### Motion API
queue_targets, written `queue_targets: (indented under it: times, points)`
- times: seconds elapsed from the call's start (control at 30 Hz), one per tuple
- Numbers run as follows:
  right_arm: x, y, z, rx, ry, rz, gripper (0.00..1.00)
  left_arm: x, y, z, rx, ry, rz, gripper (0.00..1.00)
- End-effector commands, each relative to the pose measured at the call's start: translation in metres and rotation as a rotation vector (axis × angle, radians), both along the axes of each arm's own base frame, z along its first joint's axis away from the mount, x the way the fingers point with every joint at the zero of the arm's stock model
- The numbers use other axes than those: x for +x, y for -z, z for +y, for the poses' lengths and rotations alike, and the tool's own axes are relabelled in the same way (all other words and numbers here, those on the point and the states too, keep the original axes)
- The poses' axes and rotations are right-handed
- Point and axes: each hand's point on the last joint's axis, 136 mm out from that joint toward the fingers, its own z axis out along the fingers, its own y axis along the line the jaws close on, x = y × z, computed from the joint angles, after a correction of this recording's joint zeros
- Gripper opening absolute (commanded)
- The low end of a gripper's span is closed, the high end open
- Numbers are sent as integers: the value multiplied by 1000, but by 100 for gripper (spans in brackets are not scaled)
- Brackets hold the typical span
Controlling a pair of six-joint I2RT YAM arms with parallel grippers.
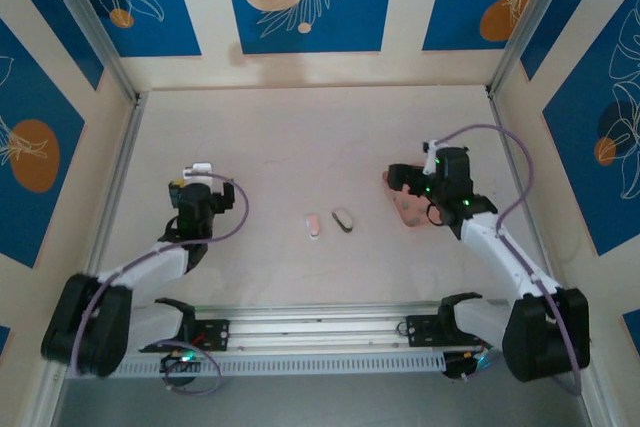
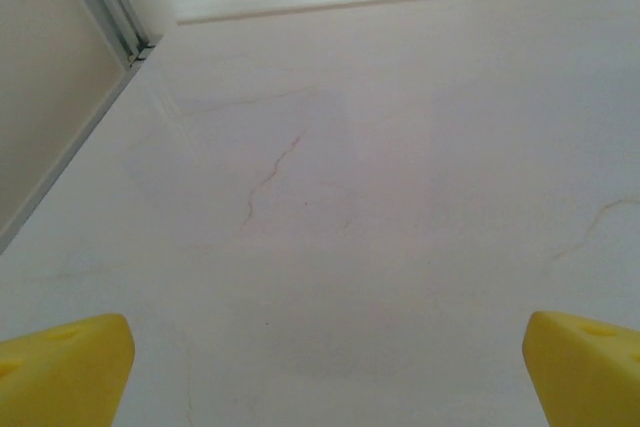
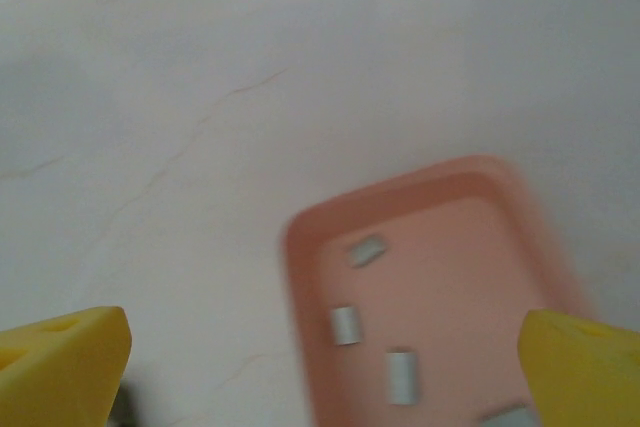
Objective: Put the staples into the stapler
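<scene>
A: Where are the short grey metal staples (image 3: 345, 325)?

B: They lie loose in the salmon-pink, round-cornered plastic tray (image 3: 460, 267), right of the middle of the pale, faintly veined table (image 1: 300, 137). The right wrist view shows four of them, apart from one another and turned different ways. The lowest is cut off by the edge of the view, and that view is a little blurred.

A: And the right gripper (image 3: 320, 367)?

B: It is over the tray's far left part. Its yellow fingertips (image 3: 60, 357) stand wide apart with nothing between them. The tray lies below, nearer the right finger than the left.

A: The left gripper (image 2: 320, 377)?

B: It is well apart from the tray, over bare table on the left side. Its yellow fingertips (image 2: 60, 367) are also spread wide and hold nothing.

A: Anything in the middle?

B: There are two small oblong pieces side by side, near each other. One is pale pink (image 1: 313, 224) and the other is whitish with a dark edge (image 1: 343, 219). From the top view they are too small for me to tell what they are.
</scene>
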Motion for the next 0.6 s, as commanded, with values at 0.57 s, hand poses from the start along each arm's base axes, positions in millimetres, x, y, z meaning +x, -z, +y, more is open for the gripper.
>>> queue_targets:
  times: [0.57]
  points:
    - [63, 59, -25, -70, -83, -238, 99, 40, 24, 24, -39, 36, -66, 100]
